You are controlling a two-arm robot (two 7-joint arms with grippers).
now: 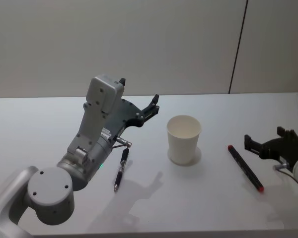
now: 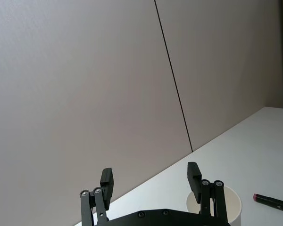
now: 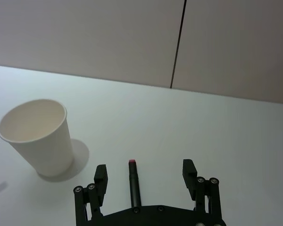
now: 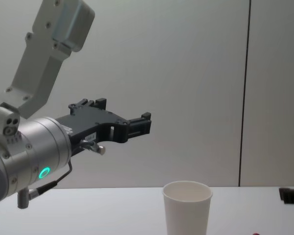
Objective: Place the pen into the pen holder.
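Head view puts the pen holder [image 1: 184, 141] upright, mouth up, near the middle of the white bench [image 1: 49, 119], with a pen lying flat on either side of it.

To the holder's right lies the red-tipped pen [image 1: 245, 167], a dark barrel with red at both ends. It lies at a slant, one end near the holder and the other farther off toward the robot. The right hand [image 1: 264, 139] is low over the bench just beyond this pen, on the side away from the holder. In the right wrist view its fingers [image 3: 101, 173] are spread wide and the pen's barrel shows in the gap between them. The fingers are not closed on the pen, and it rests on the bench.

To the holder's left lies the black pen [image 1: 120, 169] with a silver clip, its tip toward the robot. The left hand [image 2: 150, 180] is raised well above the bench on that same side, pointing past the holder's rim toward the wall. Its fingers [image 2: 106, 179] are spread apart and carry nothing. The black pen lies below and behind it, closer to the arm's wrist than to the fingertips, and well apart from them.
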